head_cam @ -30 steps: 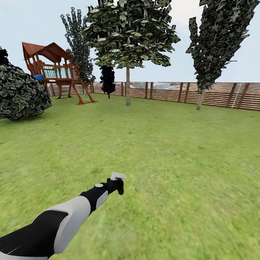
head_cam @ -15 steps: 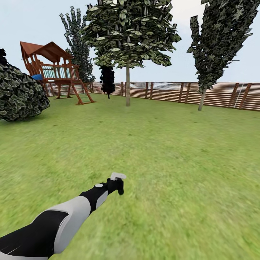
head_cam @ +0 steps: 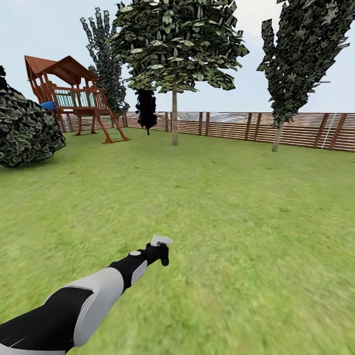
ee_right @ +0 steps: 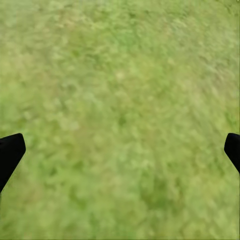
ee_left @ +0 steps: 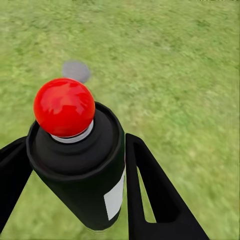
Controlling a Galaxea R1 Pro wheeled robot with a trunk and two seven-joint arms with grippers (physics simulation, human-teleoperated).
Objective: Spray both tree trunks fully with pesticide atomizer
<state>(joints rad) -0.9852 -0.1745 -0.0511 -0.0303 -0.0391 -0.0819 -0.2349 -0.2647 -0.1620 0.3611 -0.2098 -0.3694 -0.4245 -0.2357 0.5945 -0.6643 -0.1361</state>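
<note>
My left gripper (head_cam: 160, 250) reaches out low over the lawn and is shut on the pesticide atomizer (head_cam: 161, 241). In the left wrist view the atomizer (ee_left: 80, 165) is a black bottle with a white label and a red dome on top, held between the two black fingers (ee_left: 150, 185) of the left gripper (ee_left: 75, 147). Far ahead stands a tree with a broad leafy crown (head_cam: 177, 44) and a straight pale tree trunk (head_cam: 174, 121). My right gripper (ee_right: 120, 150) hangs open over bare grass, nothing between its fingertips.
A brown slat fence (head_cam: 236, 125) closes the far side. A wooden playset (head_cam: 74, 98) stands at the back left and a dark round bush (head_cam: 24, 128) at the left edge. A narrow dark tree (head_cam: 296, 54) rises at the right by the fence. Open grass lies between.
The whole head view has drifted a little: playset and bush sit slightly further left, so the camera moved. The left arm keeps the same pose with the atomizer.
</note>
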